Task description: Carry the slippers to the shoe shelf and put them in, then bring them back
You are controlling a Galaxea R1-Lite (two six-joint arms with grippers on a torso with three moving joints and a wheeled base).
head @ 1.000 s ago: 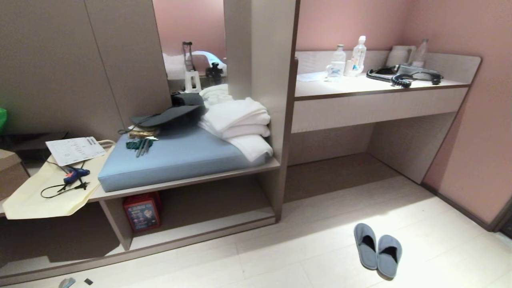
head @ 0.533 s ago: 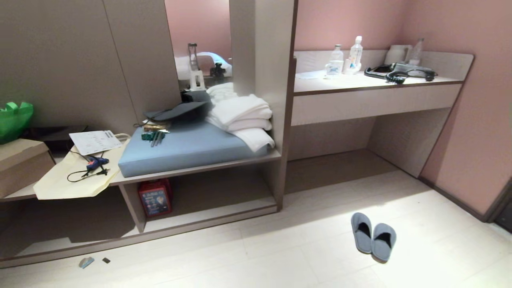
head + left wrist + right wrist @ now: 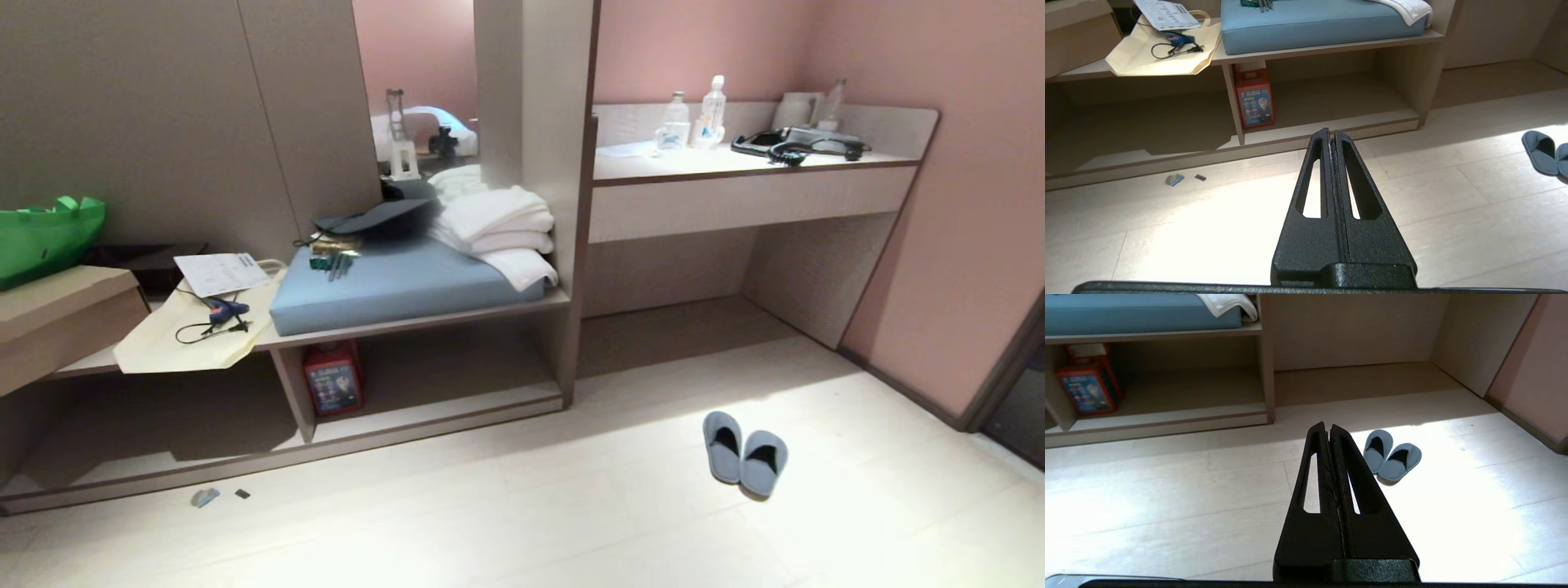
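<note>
Right, from the head view I see the slippers (image 3: 744,459) side by side and touching on the pale floor (image 3: 571,523), in a bright patch, well apart from the shoe shelf (image 3: 441,412). That low cubby sits under the blue cushion (image 3: 400,282), with a red box (image 3: 333,378) standing against its upright divider. Folded white towels (image 3: 498,233) lie at the cushion's far right corner. Neither of my arms shows here.

In the left wrist view, my left pincer (image 3: 1332,132) is closed tight, fingers pressed together, holding nothing, hanging above bare floor in front of the shelf's bottom board. The slippers (image 3: 1545,153) are just in sight at the frame edge.

In the right wrist view, my right pincer (image 3: 1327,425) is likewise fully closed and empty, above the floor. The slippers (image 3: 1391,455) lie near its tip but apart from it, toes pointing toward me.
</note>
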